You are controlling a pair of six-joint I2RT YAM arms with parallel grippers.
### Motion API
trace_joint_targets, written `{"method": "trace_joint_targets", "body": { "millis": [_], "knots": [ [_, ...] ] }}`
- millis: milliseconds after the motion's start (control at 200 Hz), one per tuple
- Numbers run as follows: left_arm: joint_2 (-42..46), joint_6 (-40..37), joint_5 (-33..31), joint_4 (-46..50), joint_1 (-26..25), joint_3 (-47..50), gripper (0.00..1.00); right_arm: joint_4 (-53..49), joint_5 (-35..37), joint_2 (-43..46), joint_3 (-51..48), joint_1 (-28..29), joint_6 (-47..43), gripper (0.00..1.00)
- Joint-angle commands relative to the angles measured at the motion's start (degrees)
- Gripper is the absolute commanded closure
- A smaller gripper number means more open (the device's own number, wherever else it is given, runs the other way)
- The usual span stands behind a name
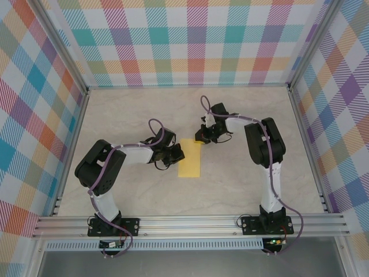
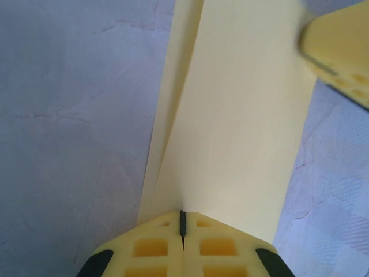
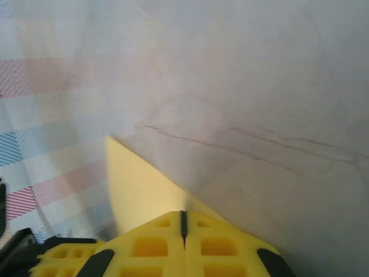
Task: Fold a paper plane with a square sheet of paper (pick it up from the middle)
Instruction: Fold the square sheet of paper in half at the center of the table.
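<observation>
Both grippers (image 1: 175, 154) (image 1: 202, 138) closed — against paper (image 1: 190, 164)

Folded yellow paper (image 1: 189, 158) lies on marbled table (image 1: 132, 109).

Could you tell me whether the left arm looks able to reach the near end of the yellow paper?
Probably yes: the left gripper sits at the left edge of the paper, whose near end lies bare on the table, clear of the right gripper.

Yellow paper (image 1: 189, 161) on pale table (image 1: 242, 190), left gripper (image 1: 178, 154) at its left edge, right gripper (image 1: 201, 138) at far corner
</observation>
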State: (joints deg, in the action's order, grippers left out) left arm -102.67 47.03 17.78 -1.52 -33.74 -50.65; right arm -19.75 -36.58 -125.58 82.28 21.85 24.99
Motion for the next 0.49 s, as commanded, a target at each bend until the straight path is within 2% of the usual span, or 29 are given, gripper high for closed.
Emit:
{"method": "trace_joint_targets", "body": {
  "millis": [0, 275, 490],
  "knots": [
    [-1.6, -0.9, -1.6, 7.2, -0.8, 2.0, 1.0, -4.1, 1.8, -1.4, 1.3, -0.3, -1.4, 1.0],
    [-1.2, -1.1, -1.8, 7.1, -0.8, 3.1, 1.0, -6.7, -2.3, 1.3, 4.7, -1.6, -1.7, 1.0],
    [-1.4, -1.1, -1.2, 6.1, -0.8, 3.8, 1.0, -7.3, 0.3, -1.0, 6.1, -1.9, -1.9, 1.0]
  ]
}}
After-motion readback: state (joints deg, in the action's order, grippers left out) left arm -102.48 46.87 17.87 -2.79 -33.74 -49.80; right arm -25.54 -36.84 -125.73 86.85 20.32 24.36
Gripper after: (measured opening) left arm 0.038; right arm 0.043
